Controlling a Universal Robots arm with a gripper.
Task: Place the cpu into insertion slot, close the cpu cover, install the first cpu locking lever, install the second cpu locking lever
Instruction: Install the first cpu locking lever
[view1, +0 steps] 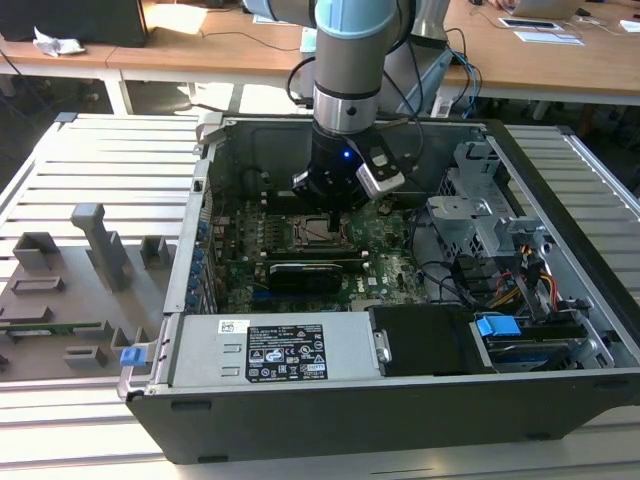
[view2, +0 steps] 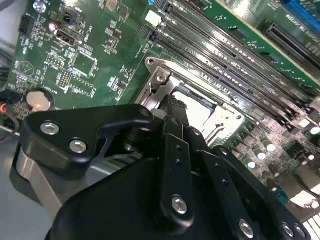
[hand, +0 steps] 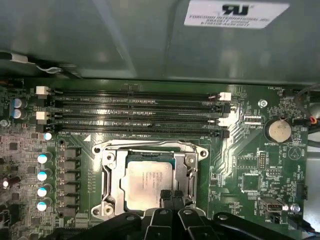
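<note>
The cpu (hand: 149, 181) lies flat in the insertion slot (hand: 112, 207) on the green motherboard, silver top up. The cpu cover (hand: 111, 175) lies down around it as a silver frame, and the chip shows through its window. My gripper (hand: 170, 197) hangs right over the slot's edge with its black fingertips (hand: 164, 198) pressed together, resting on or just above the cpu's rim; contact cannot be told. In the second wrist view the fingers (view2: 175, 112) point down at the cover's hinged silver end (view2: 159, 80). In the exterior view the gripper (view1: 335, 200) hovers above the slot (view1: 318, 232) inside the open computer case.
Long black memory slots (hand: 135, 112) run beside the socket, with a row of capacitors (hand: 42, 175) on another side and a coin battery (hand: 278, 131) nearby. A black card (view1: 315, 272), cables (view1: 470, 285) and a drive cage (view1: 470, 215) crowd the case. Grey fixtures (view1: 95, 240) stand on the table at the exterior view's left.
</note>
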